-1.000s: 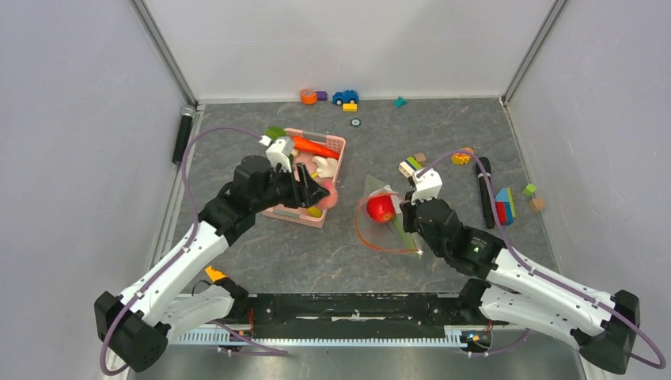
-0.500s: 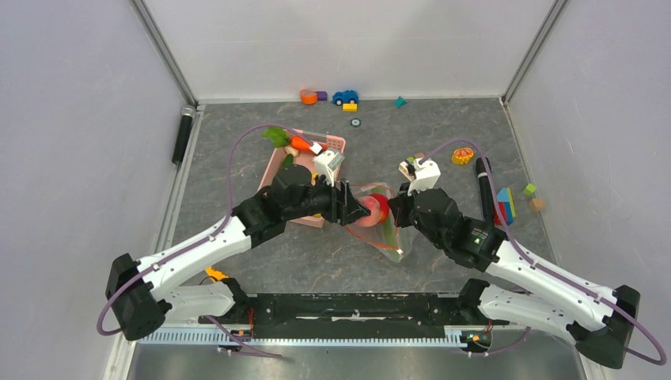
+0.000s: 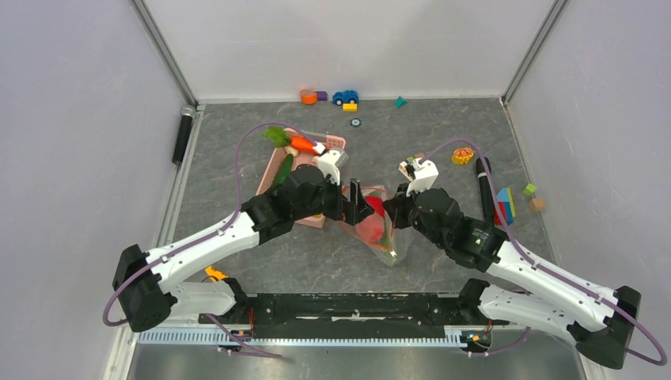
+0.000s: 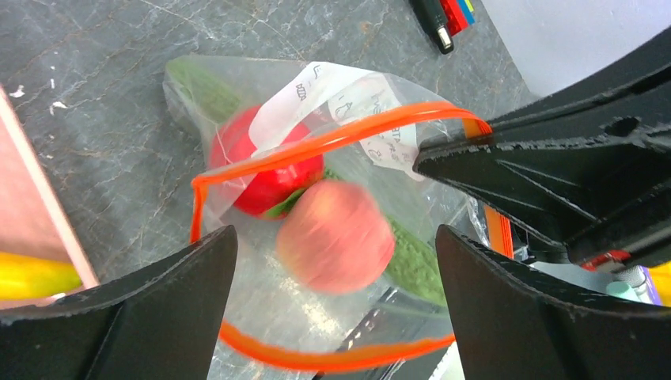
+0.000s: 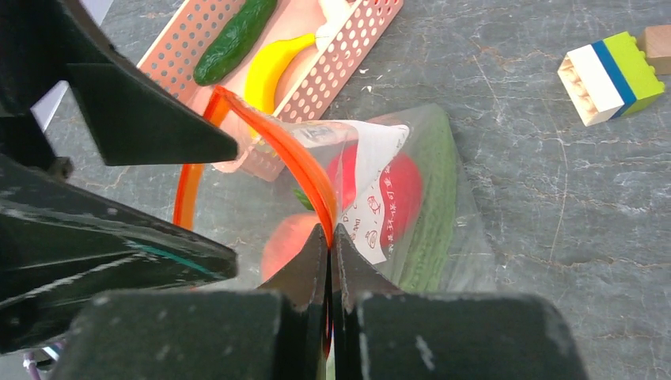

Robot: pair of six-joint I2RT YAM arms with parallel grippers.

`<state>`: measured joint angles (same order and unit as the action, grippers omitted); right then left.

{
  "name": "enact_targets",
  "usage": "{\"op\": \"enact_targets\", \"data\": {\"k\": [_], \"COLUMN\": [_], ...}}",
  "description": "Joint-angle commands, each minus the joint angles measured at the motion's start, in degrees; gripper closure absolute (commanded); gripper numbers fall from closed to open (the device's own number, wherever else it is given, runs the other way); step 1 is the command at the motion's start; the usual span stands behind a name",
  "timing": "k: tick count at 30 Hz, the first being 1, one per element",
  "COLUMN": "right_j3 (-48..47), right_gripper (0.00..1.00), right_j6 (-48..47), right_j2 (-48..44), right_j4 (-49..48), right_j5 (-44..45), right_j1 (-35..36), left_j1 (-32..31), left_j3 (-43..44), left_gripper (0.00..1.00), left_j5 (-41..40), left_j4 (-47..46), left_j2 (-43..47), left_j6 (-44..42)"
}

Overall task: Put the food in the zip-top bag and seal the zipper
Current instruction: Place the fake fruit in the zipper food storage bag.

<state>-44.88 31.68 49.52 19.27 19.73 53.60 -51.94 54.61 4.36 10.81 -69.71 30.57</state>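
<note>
the zip-top bag [image 4: 237,261] sits on the grey table [image 3: 443,134] between the two arms, just right of the pink basket [image 5: 348,55], its mouth held up and open so the orange-red zipper [image 4: 332,138] forms a loop. inside lie a red tomato [image 4: 265,170], a green cucumber [image 4: 411,265] and a blurred pink piece [image 4: 336,245] just under the rim.

the left gripper [image 4: 336,277] hangs over the bag's mouth with its fingers [image 4: 150,317] spread wide apart and nothing between them; the pink piece is below and clear of both. the right gripper [image 5: 328,237] has its fingers pressed together on the near edge of the bag, pinching the zipper strip and holding it up.

in the basket there are a yellow banana [image 5: 273,67], another cucumber [image 5: 233,36] and a carrot [image 3: 305,144] at its far end. toy blocks [image 5: 613,67] lie to the right, a blue car [image 3: 345,96] and small pieces by the back wall, and a black microphone [image 3: 483,190] right of the right gripper.
</note>
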Motion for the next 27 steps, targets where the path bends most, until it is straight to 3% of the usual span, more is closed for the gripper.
{"op": "enact_targets", "data": {"k": [1, 7, 14, 19, 27], "right_j3": [-0.9, 0.3, 2.0, 3.0, 5.4], "right_gripper": [1.00, 1.00, 1.00, 1.00, 1.00], "right_j6": [-1.0, -3.3, -5.0, -5.0, -6.7], "right_j2": [-1.7, -3.8, -6.4, -7.8, -8.6], "right_j4": [-1.9, 0.1, 1.5, 1.7, 0.5], "right_j5": [4.8, 11.4, 17.0, 18.3, 19.8], "right_j1": [0.0, 0.1, 0.0, 0.0, 0.0], "left_j1": [-0.3, -0.3, 0.1, 3.0, 15.2], "left_j3": [0.3, -3.2, -2.9, -2.7, -5.1], "left_gripper": [0.00, 0.00, 0.00, 0.00, 0.00], "left_j5": [-3.7, -16.1, -30.6, -33.4, -26.4], "left_j4": [2.1, 9.0, 18.7, 20.6, 17.0], "left_j2": [5.6, 12.5, 13.0, 11.4, 11.4], "left_j6": [-1.4, 1.3, 5.5, 7.6, 8.8]}}
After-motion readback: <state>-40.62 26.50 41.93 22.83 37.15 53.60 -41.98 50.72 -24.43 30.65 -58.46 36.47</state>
